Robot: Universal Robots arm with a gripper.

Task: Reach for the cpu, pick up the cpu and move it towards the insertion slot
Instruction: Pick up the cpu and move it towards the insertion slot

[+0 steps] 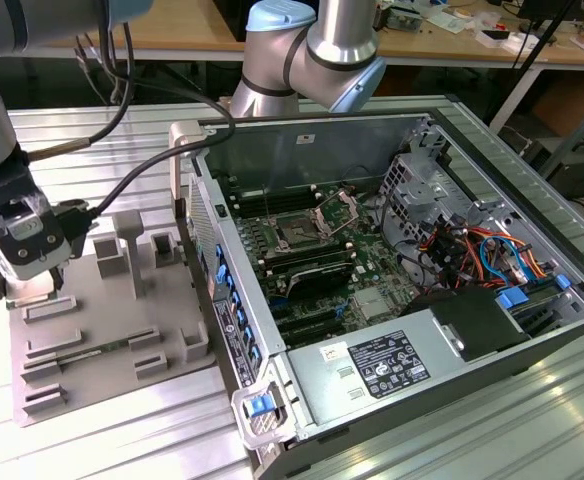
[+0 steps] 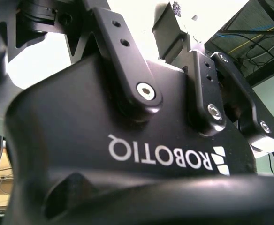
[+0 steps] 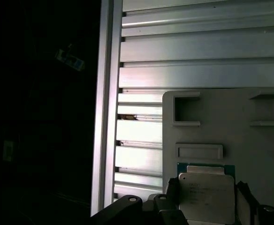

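Over the grey tray (image 1: 102,330), the gripper (image 1: 20,285) is hanging right at the chip (image 3: 206,197); whether it is clenched I cannot tell.

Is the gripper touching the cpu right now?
Cannot tell. In the first wrist view the gripper flanks the cpu closely, but neither contact nor a gap shows plainly.

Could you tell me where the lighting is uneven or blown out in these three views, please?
First wrist view: the cpu is evenly lit, the table slats glare, and the area beside them is near black. Second wrist view: the background is blown out white. Exterior view: bright streaks reflect off the table beside the computer case.
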